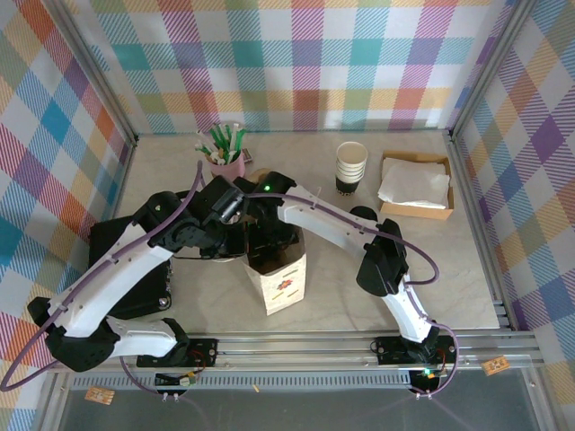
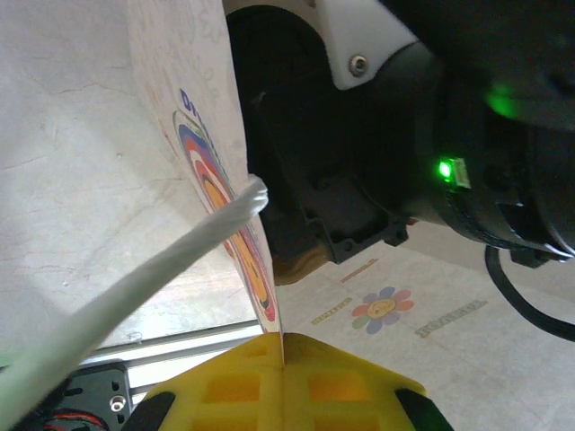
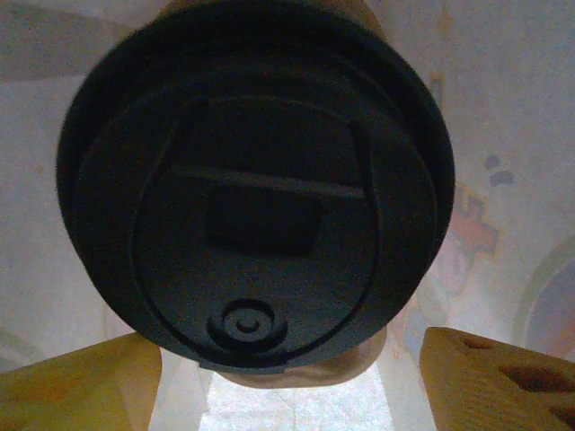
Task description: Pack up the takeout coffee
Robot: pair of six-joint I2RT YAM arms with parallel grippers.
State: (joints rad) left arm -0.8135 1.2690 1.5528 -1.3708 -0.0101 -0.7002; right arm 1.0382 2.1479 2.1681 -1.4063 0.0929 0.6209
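My right pincer (image 3: 292, 395) gapes clear of the takeout coffee (image 3: 252, 197) inside the paper bag (image 1: 286, 285), while my left pincer (image 2: 283, 357) pinches its edge tight.

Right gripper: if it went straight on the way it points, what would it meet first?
The black cup lid, dead ahead between the right gripper's open fingers, inside the paper bag. How near is unclear.

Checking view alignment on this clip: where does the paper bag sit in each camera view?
Top: the bag stands just below picture centre.
Left wrist: its printed wall runs down the left into the shut left tool.
Right wrist: its pale inner walls show around the lidded cup.
Shared landmark: the green light on the right arm, top and left wrist views.
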